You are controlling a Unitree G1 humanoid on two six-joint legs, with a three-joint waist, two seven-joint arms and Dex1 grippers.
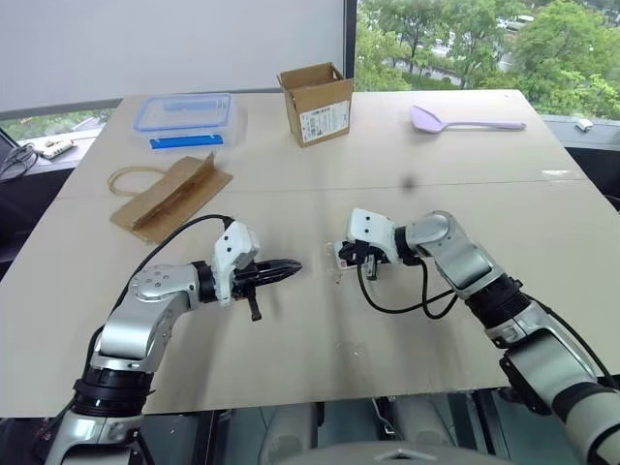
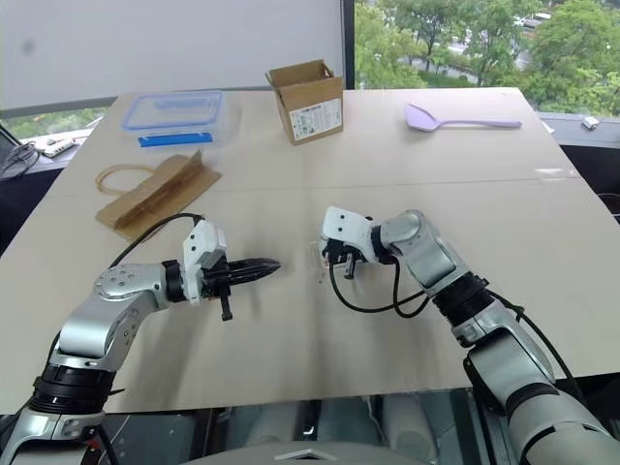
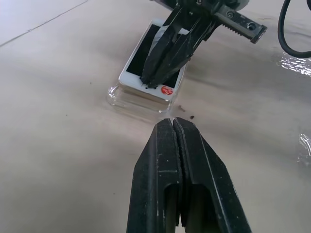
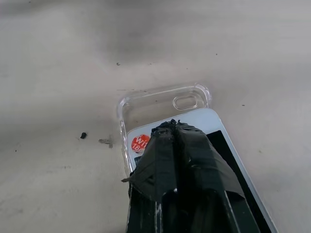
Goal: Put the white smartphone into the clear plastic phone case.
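The right gripper (image 4: 177,127), fingers together, presses the white smartphone (image 3: 138,58), which lies partly in the clear plastic phone case (image 4: 160,104), overhanging lengthwise; the closed left gripper (image 3: 174,127) waits near.

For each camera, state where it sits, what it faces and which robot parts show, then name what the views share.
Left and right eye views: on the head, looking forward and down over the table, both arms in frame.
Left wrist view: along the shut left gripper toward the white smartphone.
Right wrist view: along the shut right gripper, tips on the smartphone, which lies partly in the clear plastic phone case.
Shared: both wrist views show smartphone, case and right gripper.
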